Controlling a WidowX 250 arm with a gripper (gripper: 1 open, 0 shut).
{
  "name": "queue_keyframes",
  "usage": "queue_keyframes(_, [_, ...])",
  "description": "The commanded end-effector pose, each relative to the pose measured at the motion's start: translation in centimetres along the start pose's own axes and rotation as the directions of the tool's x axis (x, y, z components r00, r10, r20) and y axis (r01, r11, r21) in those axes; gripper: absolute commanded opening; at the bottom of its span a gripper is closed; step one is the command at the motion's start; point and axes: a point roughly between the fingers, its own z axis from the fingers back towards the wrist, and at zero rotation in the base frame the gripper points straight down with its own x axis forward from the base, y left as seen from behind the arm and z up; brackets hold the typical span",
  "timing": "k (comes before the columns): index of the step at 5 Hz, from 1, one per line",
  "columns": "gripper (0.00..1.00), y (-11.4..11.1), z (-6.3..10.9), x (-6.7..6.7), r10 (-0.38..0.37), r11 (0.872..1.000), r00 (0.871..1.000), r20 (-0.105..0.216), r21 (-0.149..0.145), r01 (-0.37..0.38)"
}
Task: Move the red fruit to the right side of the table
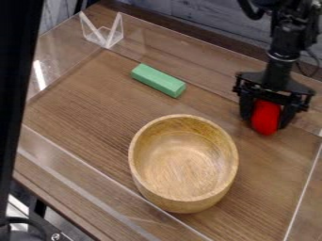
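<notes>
The red fruit is a small glossy red piece at the right side of the brown wood-grain table, held above the tabletop. My gripper points straight down over it, with a black finger on each side of the fruit. The fingers hold the fruit. The fruit's green top is hidden by the gripper.
A round light wooden bowl sits front and centre, left of the fruit. A flat green block lies farther back. Low clear acrylic walls edge the table, and a clear stand is in the back left corner.
</notes>
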Motion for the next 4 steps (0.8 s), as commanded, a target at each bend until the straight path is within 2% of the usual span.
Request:
queue_keyframes(1, [0.00,0.9,1.9,0.5,0.007,1.000,0.999,0.051,-0.026,-0.006])
queue_keyframes(3, [0.00,2.2,1.9,-1.4,0.006,0.999,0.998,0.060,-0.037,-0.004])
queue_keyframes(4, [0.00,2.5,1.5,-1.9,-0.004,0.999,0.998,0.059,-0.036,0.006])
